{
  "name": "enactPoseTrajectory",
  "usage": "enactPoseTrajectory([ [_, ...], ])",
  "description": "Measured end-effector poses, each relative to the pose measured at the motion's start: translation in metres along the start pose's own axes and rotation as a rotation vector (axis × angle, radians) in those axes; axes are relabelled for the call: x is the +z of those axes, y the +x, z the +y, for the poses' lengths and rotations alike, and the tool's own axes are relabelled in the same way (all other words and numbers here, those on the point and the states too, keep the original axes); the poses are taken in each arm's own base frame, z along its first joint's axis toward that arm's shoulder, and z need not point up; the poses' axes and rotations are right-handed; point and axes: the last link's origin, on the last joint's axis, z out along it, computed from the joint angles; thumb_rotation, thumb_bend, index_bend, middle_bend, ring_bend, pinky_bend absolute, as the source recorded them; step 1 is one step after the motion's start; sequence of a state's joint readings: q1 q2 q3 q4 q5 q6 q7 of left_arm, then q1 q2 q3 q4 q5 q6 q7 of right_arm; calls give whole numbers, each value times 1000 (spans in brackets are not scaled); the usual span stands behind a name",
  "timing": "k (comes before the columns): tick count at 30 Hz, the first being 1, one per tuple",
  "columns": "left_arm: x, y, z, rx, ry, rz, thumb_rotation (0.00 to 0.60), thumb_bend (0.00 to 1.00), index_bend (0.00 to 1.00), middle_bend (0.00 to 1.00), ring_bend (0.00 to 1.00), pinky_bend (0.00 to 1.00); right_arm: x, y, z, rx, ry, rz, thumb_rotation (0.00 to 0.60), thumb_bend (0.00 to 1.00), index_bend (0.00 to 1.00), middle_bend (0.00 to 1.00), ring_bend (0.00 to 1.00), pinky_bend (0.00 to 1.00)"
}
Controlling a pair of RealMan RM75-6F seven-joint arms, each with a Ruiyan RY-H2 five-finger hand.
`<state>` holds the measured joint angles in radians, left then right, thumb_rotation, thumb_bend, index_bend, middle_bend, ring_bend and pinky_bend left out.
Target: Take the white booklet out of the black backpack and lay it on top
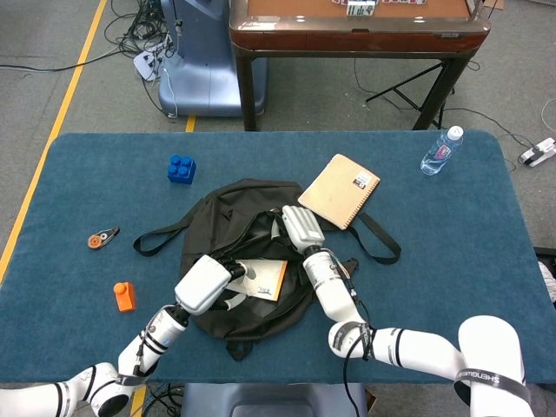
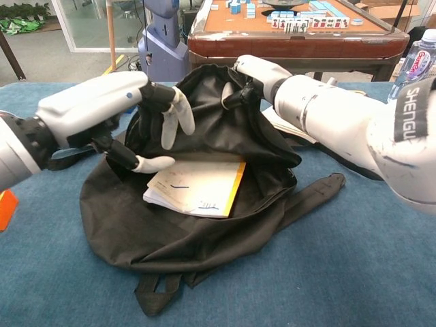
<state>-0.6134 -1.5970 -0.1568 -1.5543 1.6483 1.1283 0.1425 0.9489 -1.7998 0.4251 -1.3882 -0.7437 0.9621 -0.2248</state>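
Bench (image 1: 452, 252): blue cloth top filling most of the head view; everything I'm working with sits on it.

Black backpack (image 1: 230, 208): lying flat at centre frame, mouth gaping toward me. I judge it is kept open so I can reach the contents.

Right hand (image 2: 255, 76): upper middle of the chest view, fingers closed on the upper flap of the bag's mouth, lifting the fabric clear — its job looks to be holding the opening up, not fetching anything.

Left hand (image 2: 133, 116): left of centre in the chest view, fingers spread and holding nothing. The thumb lies just at the booklet's top left corner and the other fingers hang above it; whether the thumb touches the cover, I cannot tell.

White booklet (image 2: 197, 187): in the bag's open mouth, centre of the chest view, lying flat with an orange edge showing along its right side. Most of the cover is exposed, so I judge a pinch on the near corner should draw it out.

Tan notebook (image 1: 340, 190): right of the bag's top in the head view, resting partly on a strap — not my target.

Water bottle (image 1: 441, 151): upper right of the bench, well apart.

Blue block (image 1: 181, 168): upper left of the bag.

Orange block (image 1: 125, 297): lower left, near my left arm.

Small orange-and-black tool (image 1: 102, 237): left edge area; too small to identify.
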Motion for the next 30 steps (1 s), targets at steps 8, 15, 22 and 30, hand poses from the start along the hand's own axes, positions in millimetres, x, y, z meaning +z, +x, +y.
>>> enactPoseTrajectory([
  [8, 13, -31, 12, 24, 2, -50, 600, 288, 487, 557, 506, 522, 1, -1, 1, 5, 2, 8, 600, 796, 732, 478, 466, 600],
  [15, 13, -53, 12, 171, -17, -94, 600, 288, 402, 442, 465, 476, 0, -4, 1, 6, 8, 4, 600, 797, 733, 477, 466, 600],
  [22, 7, -66, -7, 267, 22, -137, 600, 274, 325, 390, 374, 418, -2, -8, -1, 8, 15, -1, 600, 797, 733, 477, 466, 603],
  [30, 4, -75, -26, 347, 60, -161, 600, 273, 297, 376, 361, 410, -4, -11, -2, 11, 19, -4, 600, 796, 733, 477, 466, 604],
])
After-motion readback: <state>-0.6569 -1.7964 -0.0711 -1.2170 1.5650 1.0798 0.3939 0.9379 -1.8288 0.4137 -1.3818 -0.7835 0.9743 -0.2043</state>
